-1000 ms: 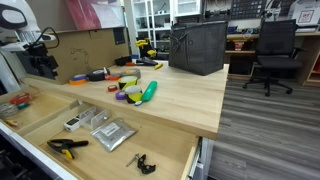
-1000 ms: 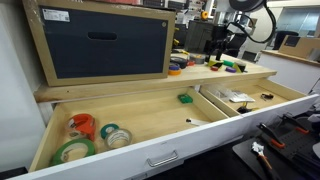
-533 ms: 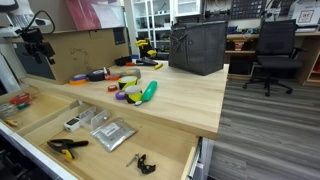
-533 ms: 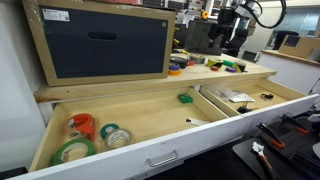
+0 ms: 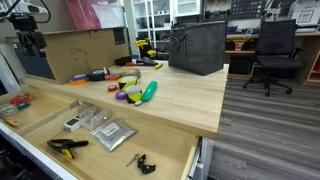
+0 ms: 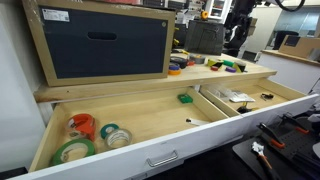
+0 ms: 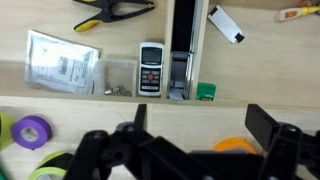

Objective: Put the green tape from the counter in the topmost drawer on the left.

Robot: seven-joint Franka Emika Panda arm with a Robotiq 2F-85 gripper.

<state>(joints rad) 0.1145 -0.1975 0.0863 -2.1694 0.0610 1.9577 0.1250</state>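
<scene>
- Height has been gained by the black two-fingered gripper (image 7: 197, 135): over the last second it has been drawn steadily upward, away from the wide open pale wooden drawer (image 6: 150, 120). Its fingers are spread wide and nothing is held between them.
- Where is the task's tape seen?
- A large green roll of tape (image 6: 72, 152) lies flat inside that drawer, at its front outer corner. If that roll is the one meant, the placing may be judged done and the rise read as a retreat. That cannot be confirmed, since a lime-green roll (image 7: 50, 172) is also seen on the counter behind the drawer, touching a purple tape roll (image 7: 30, 132).
- What else is noted?
- Inside the drawer a small green block (image 6: 185, 98) sits at the far end. Beside the drawer, in the neighbouring compartment, a grey keypad device (image 7: 151, 70) and a silver plastic bag (image 7: 60, 62) are laid. Beyond the drawer an orange tape roll (image 7: 235, 147) rests on the counter.
- Is anything in the way?
- The space over the drawer is left unblocked; only the rolls clustered behind it would crowd a second pick
</scene>
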